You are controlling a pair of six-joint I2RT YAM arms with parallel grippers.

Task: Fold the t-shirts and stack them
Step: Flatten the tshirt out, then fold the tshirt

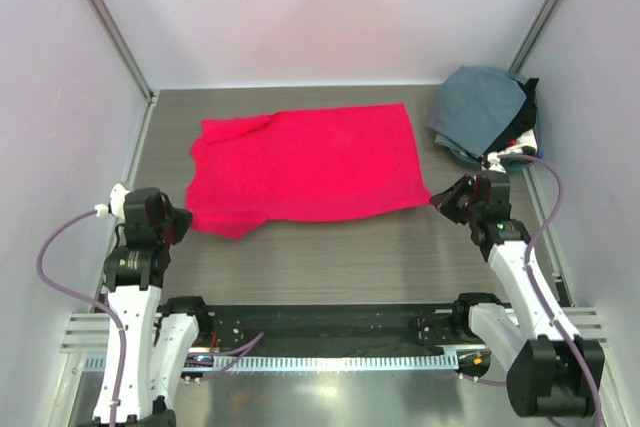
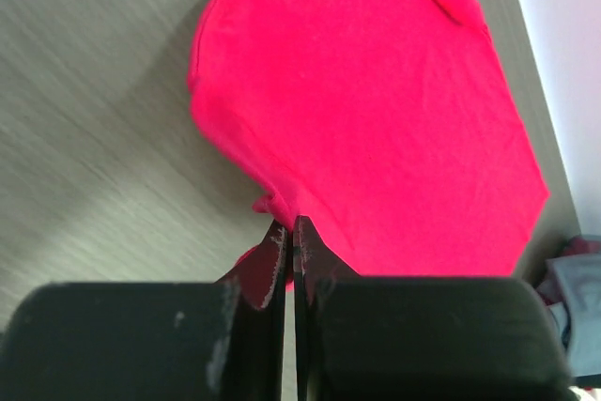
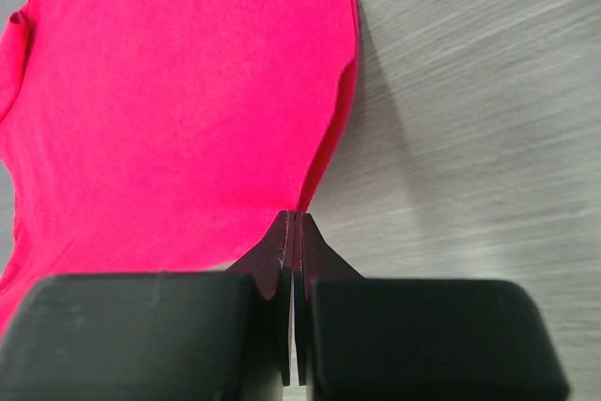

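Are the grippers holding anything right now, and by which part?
Both are shut on the red shirt: left gripper pinches its near-left corner, right gripper its near-right corner.

We find no legible text, label, brand, number or sign; the red t-shirt (image 1: 305, 162) is plain, and nothing elsewhere reads.

Grey wood-grain counter (image 1: 330, 257) w/ red t-shirt (image 1: 310, 167) spread flat across the middle, sleeves to the left. Far right corner: heap of t-shirts (image 1: 490, 122), grey-blue one on top, dark & white bits under.
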